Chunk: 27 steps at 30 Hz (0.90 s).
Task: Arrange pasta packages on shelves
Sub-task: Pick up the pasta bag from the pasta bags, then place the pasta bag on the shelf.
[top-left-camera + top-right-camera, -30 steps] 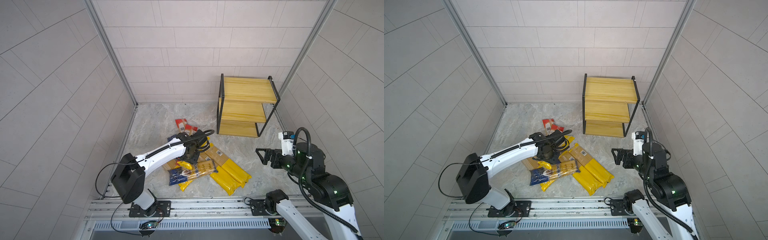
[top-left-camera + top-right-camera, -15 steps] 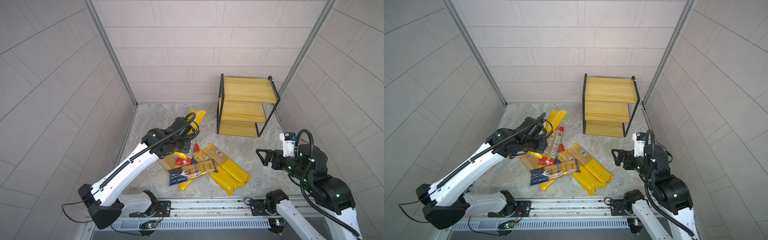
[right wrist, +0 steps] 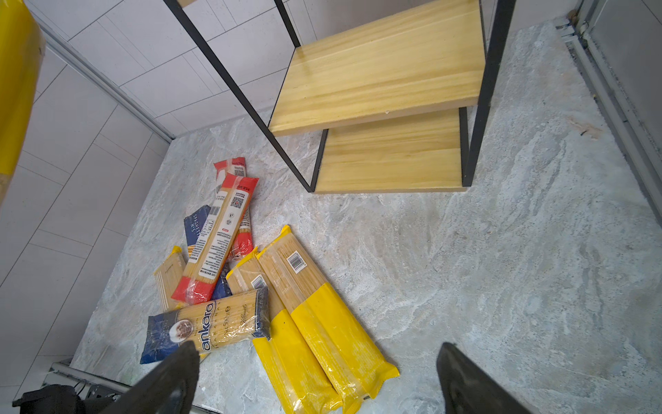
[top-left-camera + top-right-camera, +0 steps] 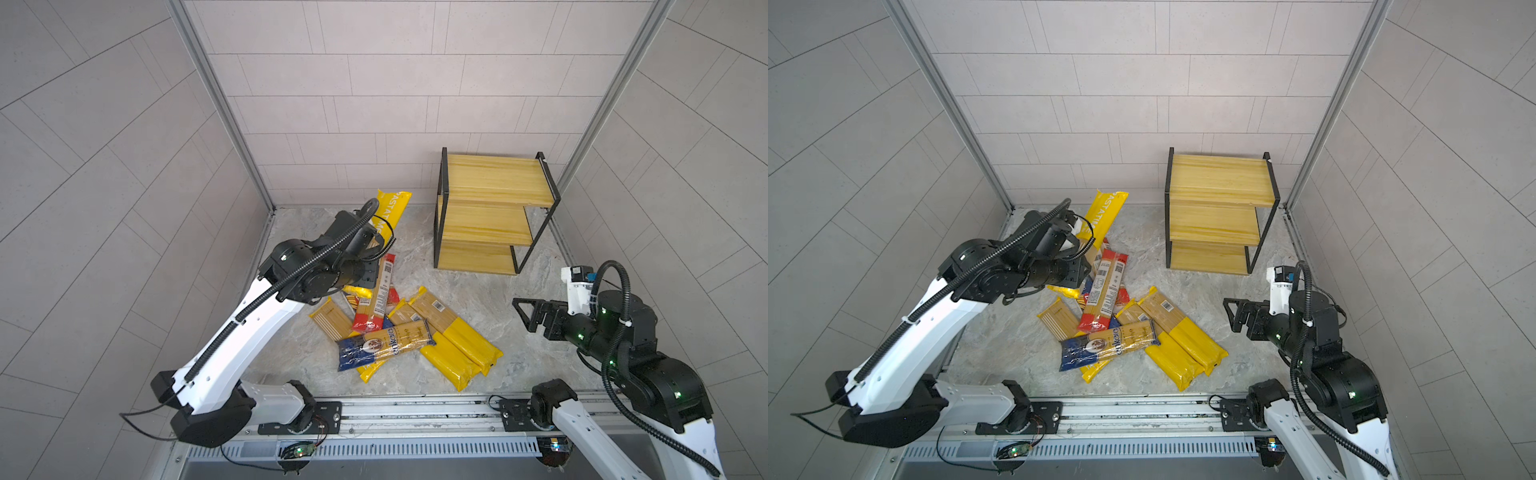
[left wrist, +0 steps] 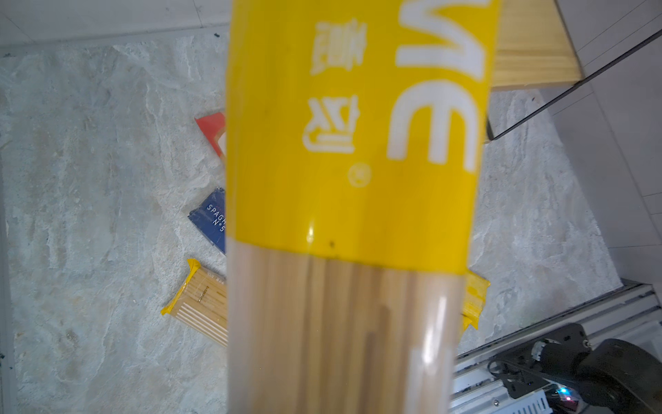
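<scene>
In both top views the left claw [image 4: 371, 249] is closed on a yellow pack [image 4: 392, 206], gripped about mid-length and held clear above the worktop [image 4: 478, 291]. The pack's long axis runs front to back, its printed end tipped a little toward the shelves [image 4: 494, 183]. These stand well apart on the robot's right, with their boards lying crosswise. I judge the pack needs roughly a quarter turn as it swings that way. The right claw [image 4: 1235, 316] hangs wide open and empty, nearer the shelves than the left one. The pile of packs [image 4: 1125, 332] lies on the worktop between the arms.

In the left wrist view the yellow pack [image 5: 358, 161] fills the middle. The claw itself is not seen, and a shelf board shows beyond the printed end.

In the right wrist view the right claw [image 3: 317, 349] has its fingers [image 3: 172, 380] spread with nothing between them. The bare shelves [image 3: 376, 79] are ahead.
</scene>
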Motion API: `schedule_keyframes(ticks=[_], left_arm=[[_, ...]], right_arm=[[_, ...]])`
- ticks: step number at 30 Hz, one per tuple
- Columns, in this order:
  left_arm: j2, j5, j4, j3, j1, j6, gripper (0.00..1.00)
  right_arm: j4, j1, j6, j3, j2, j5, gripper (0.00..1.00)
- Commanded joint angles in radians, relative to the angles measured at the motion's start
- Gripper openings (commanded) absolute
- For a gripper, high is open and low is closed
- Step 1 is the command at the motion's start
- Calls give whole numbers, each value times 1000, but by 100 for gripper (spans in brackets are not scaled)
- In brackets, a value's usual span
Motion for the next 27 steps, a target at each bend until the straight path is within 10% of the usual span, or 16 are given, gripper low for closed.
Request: schedule_keyframes(ticks=[1, 17, 27], left_arm=[[38, 32, 111, 153, 2, 22, 0], [606, 129, 124, 974, -61, -9, 0], [729, 113, 433, 993, -122, -104, 0]], right_arm=[[14, 1, 6, 27, -1, 19, 99], [6, 1, -41, 71, 16, 88, 99], [40, 2, -69, 56, 23, 121, 99]])
